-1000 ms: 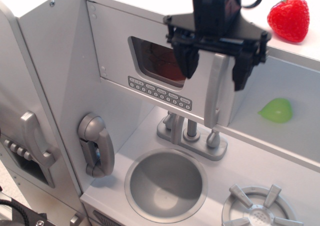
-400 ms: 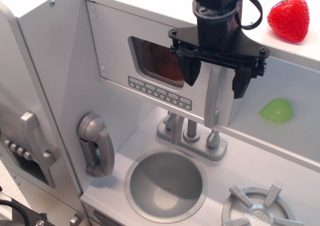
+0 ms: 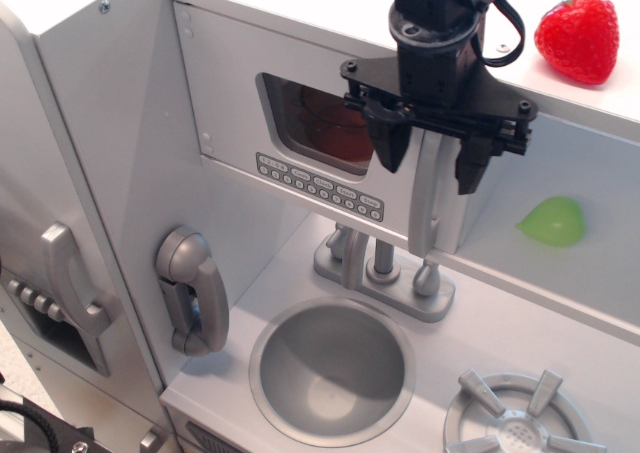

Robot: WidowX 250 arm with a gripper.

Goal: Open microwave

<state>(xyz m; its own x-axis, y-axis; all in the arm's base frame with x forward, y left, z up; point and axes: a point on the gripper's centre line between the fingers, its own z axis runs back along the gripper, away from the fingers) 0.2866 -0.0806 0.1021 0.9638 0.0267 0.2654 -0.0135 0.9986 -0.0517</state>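
The microwave (image 3: 250,113) is a light grey box with a flat door, a rounded clear window (image 3: 315,118), a row of small buttons (image 3: 318,186) and a vertical grey handle (image 3: 428,198) at its right edge. The door looks shut. My black gripper (image 3: 430,168) hangs from above with its fingers open, one on each side of the handle's upper part. The left finger (image 3: 390,143) is in front of the window's right edge; the right finger (image 3: 470,163) is just right of the handle. I cannot tell whether either finger touches the handle.
A red strawberry (image 3: 577,35) lies on top of the kitchen. A green thing (image 3: 552,221) sits in the doorless cubby to the right. Below are the tap (image 3: 380,268), the round sink (image 3: 332,368), a burner (image 3: 520,418) and a toy phone (image 3: 195,293). The fridge door handle (image 3: 70,278) is at left.
The gripper has moved slightly down toward the door handle, and its fingers have drawn closer together around the handle. The door has not moved.
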